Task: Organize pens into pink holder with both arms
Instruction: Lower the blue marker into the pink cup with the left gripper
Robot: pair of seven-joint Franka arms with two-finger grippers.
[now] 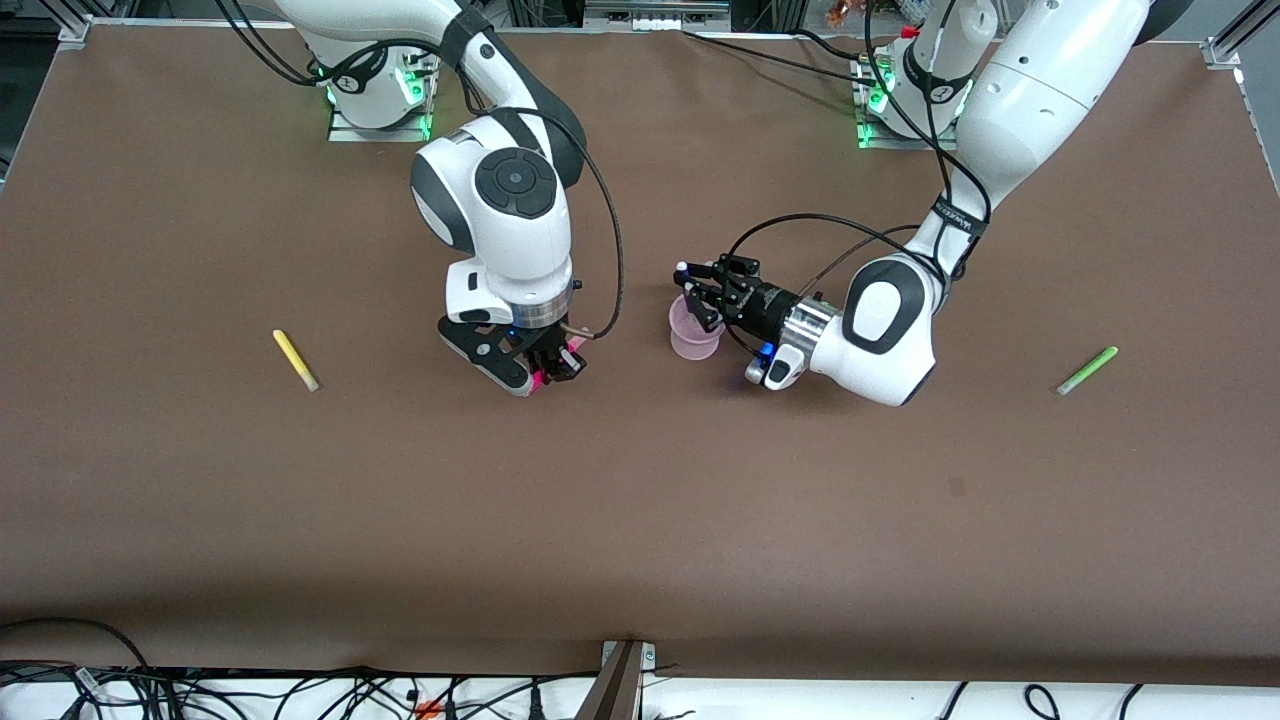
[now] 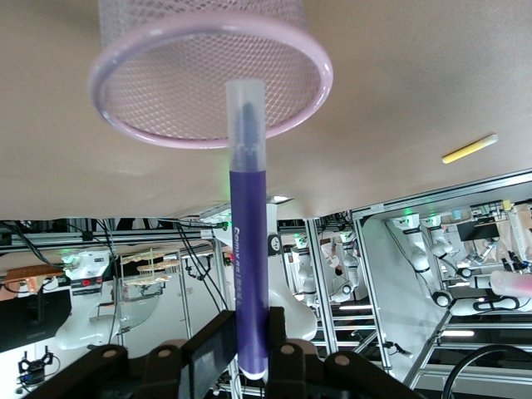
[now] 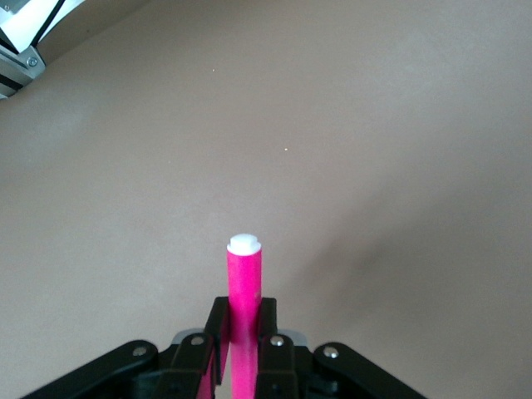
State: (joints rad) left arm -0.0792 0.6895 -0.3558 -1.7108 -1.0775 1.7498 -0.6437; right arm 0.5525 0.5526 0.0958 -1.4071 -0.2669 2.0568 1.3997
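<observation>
The pink holder [image 1: 695,335] stands mid-table. My left gripper [image 1: 702,296] is over it, beside its rim, shut on the purple pen [image 1: 684,280]. In the left wrist view the purple pen [image 2: 248,249] sticks out from my left gripper [image 2: 249,332], its pale end in front of the holder's mouth [image 2: 158,137]. My right gripper [image 1: 553,368] is high over the table beside the holder, toward the right arm's end, shut on the magenta pen [image 1: 572,348]. The right wrist view shows the magenta pen [image 3: 244,283] upright between the jaws of my right gripper [image 3: 243,320]. The yellow pen [image 1: 296,360] and the green pen [image 1: 1088,370] lie on the table.
The yellow pen lies toward the right arm's end of the brown table [image 1: 640,520] and also shows in the left wrist view [image 2: 470,149]. The green pen lies toward the left arm's end. Cables run along the table's edge nearest the camera.
</observation>
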